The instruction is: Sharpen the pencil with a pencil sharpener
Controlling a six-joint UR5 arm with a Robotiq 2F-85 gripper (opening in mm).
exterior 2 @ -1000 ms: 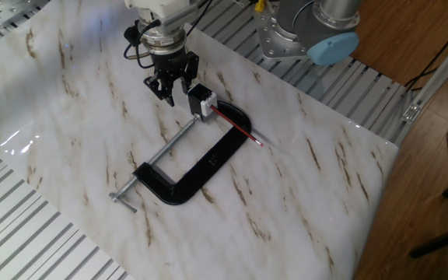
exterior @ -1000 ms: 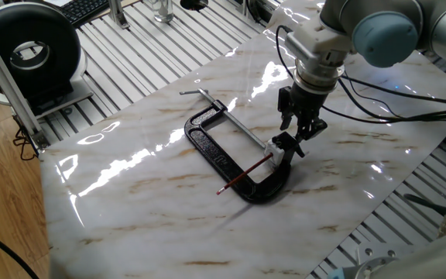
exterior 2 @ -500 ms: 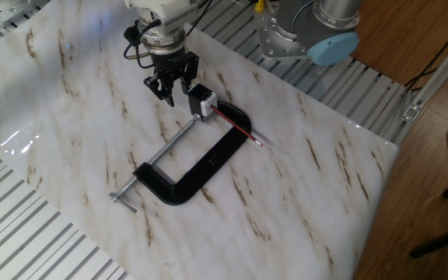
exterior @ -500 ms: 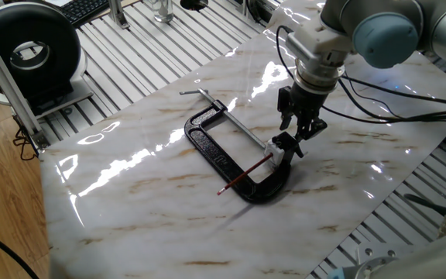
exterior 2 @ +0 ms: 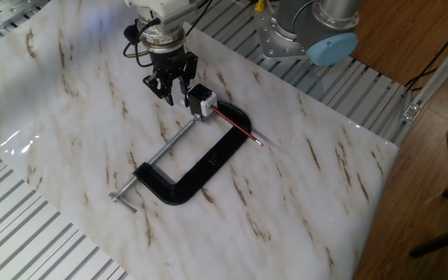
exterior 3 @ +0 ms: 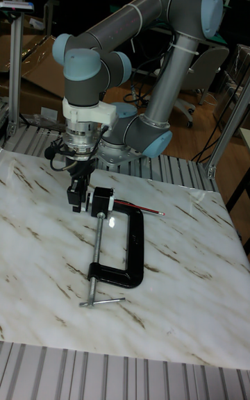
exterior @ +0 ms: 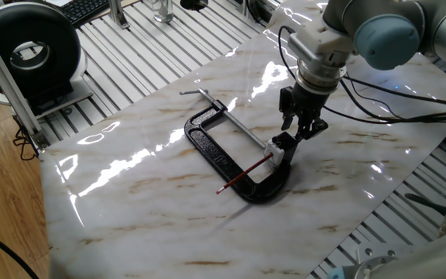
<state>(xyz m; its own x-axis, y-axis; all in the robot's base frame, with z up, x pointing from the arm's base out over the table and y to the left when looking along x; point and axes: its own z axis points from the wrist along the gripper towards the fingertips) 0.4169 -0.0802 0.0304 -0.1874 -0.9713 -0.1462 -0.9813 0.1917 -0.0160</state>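
Observation:
The red pencil (exterior: 243, 176) (exterior 2: 236, 127) (exterior 3: 139, 206) lies across the frame of a black C-clamp (exterior: 211, 152) (exterior 2: 201, 166) (exterior 3: 136, 247). One end of the pencil runs into the small whitish pencil sharpener (exterior: 276, 151) (exterior 2: 211, 103) (exterior 3: 88, 199), which is pinched between the clamp's jaw and its screw. My gripper (exterior: 297, 133) (exterior 2: 169, 89) (exterior 3: 75, 200) hangs just beside and slightly above the sharpener, on the side away from the pencil. It is open, with nothing between its fingers.
The marble sheet (exterior: 145, 209) lies on a slatted aluminium table (exterior: 153, 54). A black round device (exterior: 29, 48) stands at the far left and a keyboard (exterior: 84, 8) at the back. Cables (exterior: 393, 108) trail at the right, and the robot base (exterior 2: 302, 31) is behind the clamp.
The gripper has moved very slightly sideways. Pencil, sharpener and clamp have not moved.

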